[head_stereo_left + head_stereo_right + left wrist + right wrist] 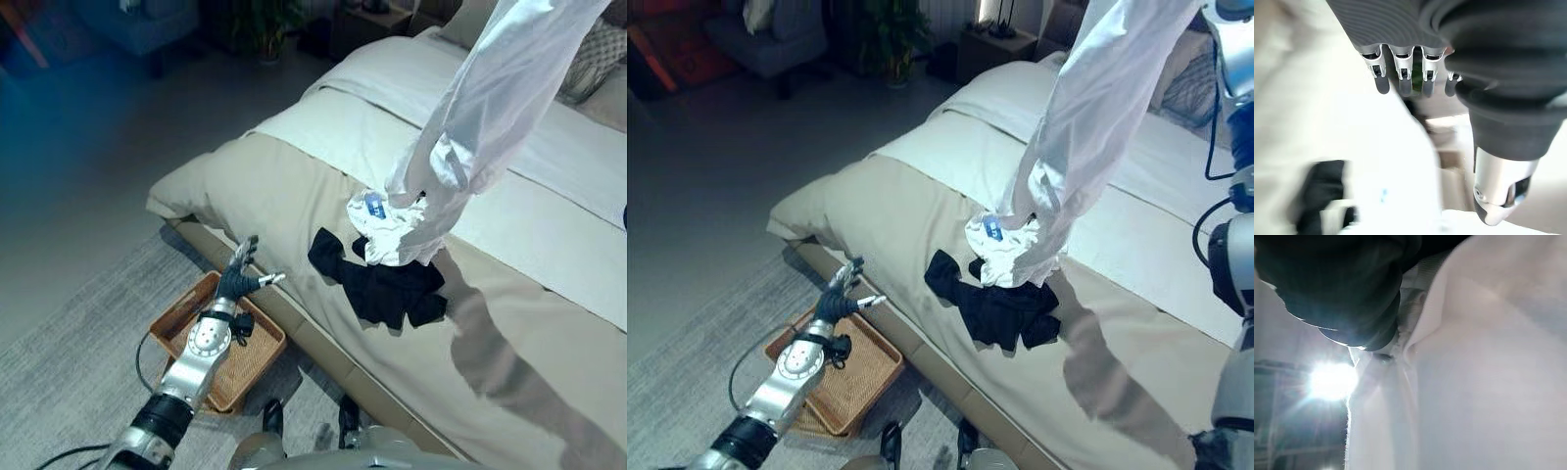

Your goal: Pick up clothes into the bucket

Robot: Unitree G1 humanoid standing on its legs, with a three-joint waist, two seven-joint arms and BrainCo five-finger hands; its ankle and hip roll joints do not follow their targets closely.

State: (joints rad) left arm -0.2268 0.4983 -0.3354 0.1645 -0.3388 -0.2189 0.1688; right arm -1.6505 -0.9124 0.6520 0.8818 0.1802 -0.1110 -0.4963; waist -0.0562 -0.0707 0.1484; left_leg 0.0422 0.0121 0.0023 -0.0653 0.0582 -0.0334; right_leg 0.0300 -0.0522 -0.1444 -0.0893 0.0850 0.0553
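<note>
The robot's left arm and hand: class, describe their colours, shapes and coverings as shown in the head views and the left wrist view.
The left arm is silver-grey and tube-shaped, with a black band lower down. The left hand has slim silver fingers with dark tips and a separate thumb in rounded silver casing. A dark ribbed cover wraps the back of the hand and the wrist.

A bedroom in a home; a wide bed (294,196) with beige cover and white sheet takes up most of the floor; patterned pillows (598,54) lie at its head. A grey rug (78,343) lies beside it; an armchair (774,39), potted plant (887,29) and nightstand (994,44) stand beyond.
</note>
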